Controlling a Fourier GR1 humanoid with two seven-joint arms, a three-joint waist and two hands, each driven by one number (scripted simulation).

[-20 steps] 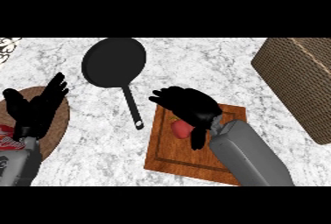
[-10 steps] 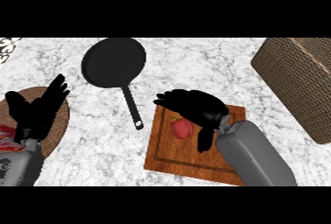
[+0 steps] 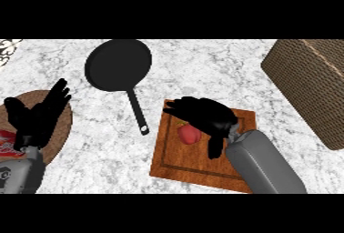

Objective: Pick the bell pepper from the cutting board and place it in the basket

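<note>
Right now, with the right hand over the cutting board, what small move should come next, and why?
Probably curl the right hand down around the bell pepper. The hand hovers above it, and the pepper lies on the cutting board, partly visible beneath the hand, not yet clearly grasped; the basket waits to the right.

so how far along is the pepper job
Early. Nothing is done: the pepper lies on the board. In hand: the right hand arches over it, not visibly gripping. Left: grasp, lift and carry it to the basket. The left hand rests open at the left edge.
</note>
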